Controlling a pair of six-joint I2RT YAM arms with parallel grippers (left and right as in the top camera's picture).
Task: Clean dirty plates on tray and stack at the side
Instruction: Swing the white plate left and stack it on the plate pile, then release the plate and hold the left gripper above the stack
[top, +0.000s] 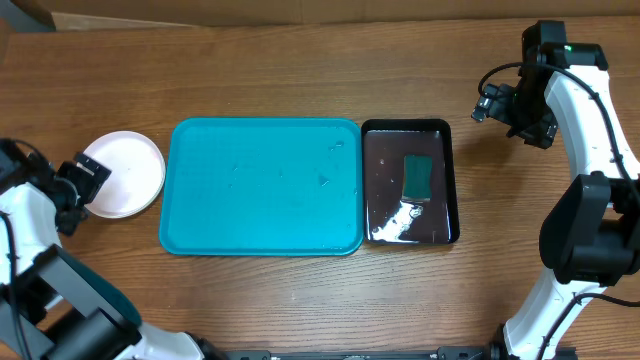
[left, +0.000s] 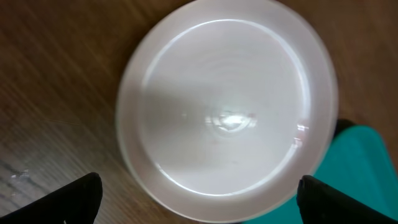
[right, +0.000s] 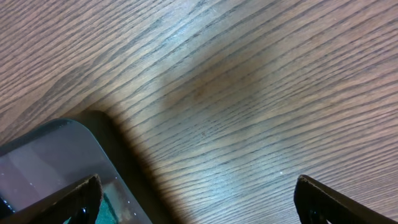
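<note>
A white plate (top: 123, 172) lies on the wood left of the turquoise tray (top: 262, 186); whether other plates lie under it I cannot tell. It fills the left wrist view (left: 227, 109), clean and glossy, with a corner of the tray (left: 357, 168) at the right. The tray holds no plates. My left gripper (top: 82, 186) is open and empty at the plate's left edge, its fingertips (left: 199, 199) wide apart. My right gripper (top: 508, 106) is open and empty above bare wood at the far right (right: 199, 199).
A glossy black tray (top: 409, 183) with a green sponge (top: 417, 176) and water stands right of the turquoise tray. Its corner shows in the right wrist view (right: 50, 162). A cardboard box edge runs along the table's far side.
</note>
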